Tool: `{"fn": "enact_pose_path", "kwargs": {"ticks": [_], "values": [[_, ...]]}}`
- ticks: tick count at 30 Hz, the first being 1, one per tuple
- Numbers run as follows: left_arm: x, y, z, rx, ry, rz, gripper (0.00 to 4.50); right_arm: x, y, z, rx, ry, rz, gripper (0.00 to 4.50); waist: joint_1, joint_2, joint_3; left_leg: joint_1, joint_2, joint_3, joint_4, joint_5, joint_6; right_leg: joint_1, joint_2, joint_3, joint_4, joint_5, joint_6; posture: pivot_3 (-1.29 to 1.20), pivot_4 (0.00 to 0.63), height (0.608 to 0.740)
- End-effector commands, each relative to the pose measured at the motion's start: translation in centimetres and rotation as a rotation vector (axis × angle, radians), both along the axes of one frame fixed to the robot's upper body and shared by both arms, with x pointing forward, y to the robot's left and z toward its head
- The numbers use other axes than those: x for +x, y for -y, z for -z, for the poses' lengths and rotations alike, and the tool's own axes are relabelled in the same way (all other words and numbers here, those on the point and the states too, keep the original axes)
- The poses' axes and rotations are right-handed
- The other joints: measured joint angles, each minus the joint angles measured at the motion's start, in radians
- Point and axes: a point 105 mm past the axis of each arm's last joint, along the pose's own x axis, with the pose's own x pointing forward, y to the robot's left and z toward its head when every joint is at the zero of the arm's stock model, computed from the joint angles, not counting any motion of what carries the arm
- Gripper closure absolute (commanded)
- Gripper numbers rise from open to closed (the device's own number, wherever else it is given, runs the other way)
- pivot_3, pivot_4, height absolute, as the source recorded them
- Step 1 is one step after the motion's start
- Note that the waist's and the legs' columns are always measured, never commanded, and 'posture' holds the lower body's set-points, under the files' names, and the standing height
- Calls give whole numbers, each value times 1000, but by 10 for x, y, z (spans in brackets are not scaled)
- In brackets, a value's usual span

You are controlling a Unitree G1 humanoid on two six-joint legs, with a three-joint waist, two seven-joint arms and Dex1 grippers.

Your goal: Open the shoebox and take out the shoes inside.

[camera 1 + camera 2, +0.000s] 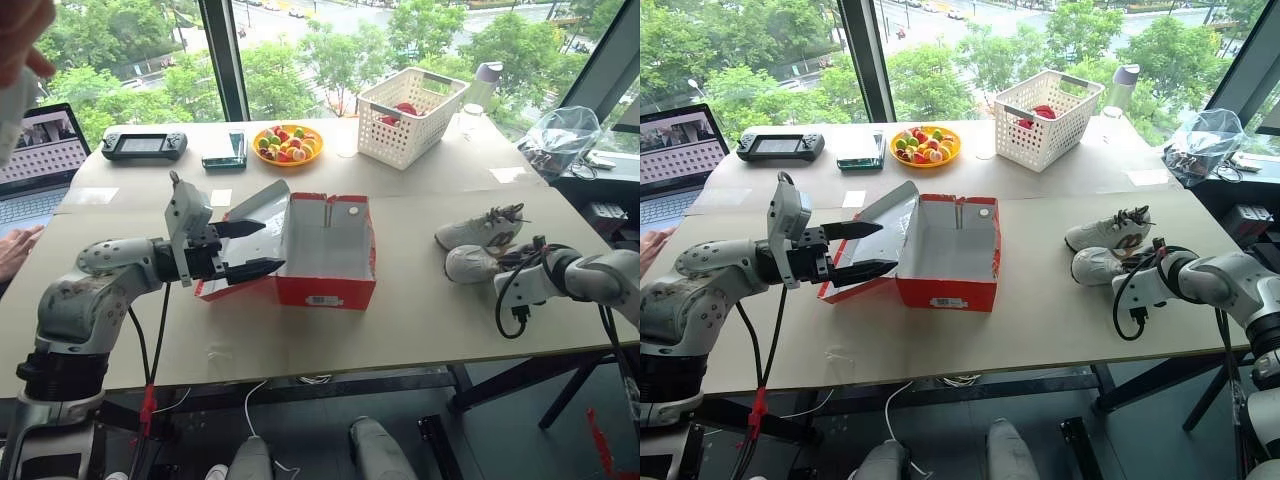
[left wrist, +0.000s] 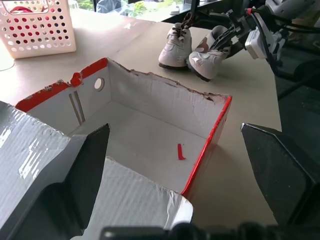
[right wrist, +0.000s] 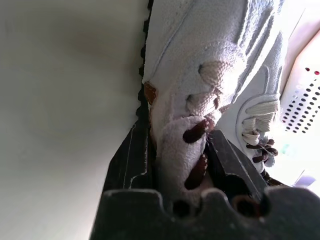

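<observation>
the shoebox [image 1: 325,255] lies open and empty just past the left gripper [image 1: 262,248], whose fingers are spread apart. the right gripper [image 3: 182,165] has its fingers either side of the near shoe [image 1: 472,263], the other shoe [image 1: 482,228] just beyond; whether they grasp it i cannot tell.

You get bright daylight from the windows [image 1: 330,50] behind the table [image 1: 420,310]; soft shadows, right wrist view blurred, overexposed corner.

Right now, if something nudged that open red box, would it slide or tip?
The shoebox would probably slide easily: it looks empty, with both shoes out on the table. Tipping seems unlikely, since it sits low and wide. Its torn cardboard rim suggests walls that flex.
</observation>
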Motion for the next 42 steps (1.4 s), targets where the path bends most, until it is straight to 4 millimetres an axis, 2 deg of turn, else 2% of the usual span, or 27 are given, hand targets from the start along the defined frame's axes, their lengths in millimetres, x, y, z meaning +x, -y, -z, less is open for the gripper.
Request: {"fn": "enact_pose_path", "kwargs": {"ticks": [1, 4, 7, 11, 13, 17, 18, 19, 21, 24, 26, 28, 30, 32, 34, 37, 38, 42], "values": [[0, 0, -10, -4, 44, 2, 0, 3, -8, -34, 11, 78, -32, 837, 0, 0, 0, 0, 0, 0, 0, 0, 0, -1, 0, 0, 0, 0, 0, 0, 150, 704], [0, -1, -10, 0, 44, 2, 0, -2, -24, -66, 2, 105, -98, 837, 1, 4, 3, 0, 0, 0, -1, 0, 0, -1, 0, 0, 1, 0, 0, 0, 150, 704], [1, -2, -11, 3, 45, 2, 0, -10, -44, -87, 46, 101, -138, 837, 1, 5, 4, -1, 0, 0, -1, 0, 0, -2, 0, 1, 1, 0, 0, 0, 150, 704], [4, -3, -10, 6, 46, -5, 0, -22, -73, -106, 258, 75, -150, 837, 9, 5, 4, -1, 0, 0, -2, 0, 0, -2, 0, 0, 1, 0, 0, 0, 150, 704], [5, -4, -9, 12, 48, -10, 0, -26, -77, -107, 340, 53, -123, 837, 13, 5, 4, -2, 0, 0, -1, 0, 0, -2, 0, 0, 0, 0, 1, 0, 150, 704], [5, -4, -11, 10, 52, -15, 0, -29, -69, -92, 359, 31, -50, 837, 24, 5, 4, -4, 0, 0, -1, 0, 0, -3, 0, 0, 0, 0, 1, 0, 150, 704], [5, -6, -12, 6, 54, -27, 0, -28, -73, -94, 447, 41, -29, 837, 30, 5, 4, -5, 0, 0, -1, 0, 0, -4, 0, 0, 0, 0, 1, 0, 150, 704], [7, -10, -14, -2, 64, -60, 0, -26, -81, -102, 607, 61, 8, 837, 34, 5, 4, -5, 0, 0, 0, 0, 0, -5, 0, -1, 0, 0, 1, 0, 150, 704], [11, -19, -17, -38, 71, -132, 0, -22, -84, -111, 872, 81, 125, 837, 30, 5, 4, -7, 0, -1, 0, 0, 0, -6, 0, -1, 0, 0, 1, 0, 150, 704], [24, -41, -14, -57, 118, -345, 0, -22, -72, -100, 1124, 155, 353, 837, 37, 5, 4, -7, 0, -2, 0, 0, 0, -6, 0, -1, 2, 2, 4, 0, 150, 704], [32, -60, -9, -83, 148, -512, 0, -31, -71, -84, 1243, 171, 469, 837, 45, 5, 3, -7, 0, -4, 1, 0, 0, -5, 1, -3, 2, 3, 6, 0, 150, 704], [36, -81, -6, -139, 170, -696, 0, -37, -67, -78, 1435, 256, 593, 837, 58, 4, 3, -7, 0, -4, 1, 0, 0, -5, 1, -4, 1, 3, 6, 0, 150, 704], [38, -105, 0, -188, 204, -901, 0, -44, -66, -77, 1535, 331, 654, 837, 64, 5, 3, -10, 0, -4, 1, 0, 0, -6, 0, -4, 0, 4, 8, 0, 150, 704], [34, -124, 11, -215, 204, -1055, 0, -53, -71, -69, 1506, 380, 673, 837, 67, 5, 3, -12, -1, -4, 3, 0, 0, -8, 0, -3, -1, 6, 9, 0, 150, 704], [27, -139, 35, -197, 190, -1177, 0, -61, -79, -48, 1421, 413, 696, 837, 67, 4, 3, -13, -1, -4, 3, 0, 0, -8, 0, -4, -2, 6, 10, 0, 150, 704], [20, -148, 54, -185, 178, -1257, 0, -65, -78, -30, 1419, 472, 744, 837, 67, 1, -1, -11, 0, -4, 2, 0, 0, -6, 0, -4, -2, 3, 7, 0, 150, 704], [19, -151, 61, -176, 174, -1276, 0, -65, -83, -25, 1417, 472, 727, 837, 67, 1, -1, -12, 0, -4, 2, 0, -1, -7, 0, -4, -2, 1, 2, 0, 150, 704], [15, -158, 85, -162, 147, -1326, 0, -61, -90, -3, 1400, 470, 699, 837, 64, 0, -1, -11, 0, -3, 5, 0, -1, -4, 0, -4, -3, 3, 1, 0, 150, 704]]}}
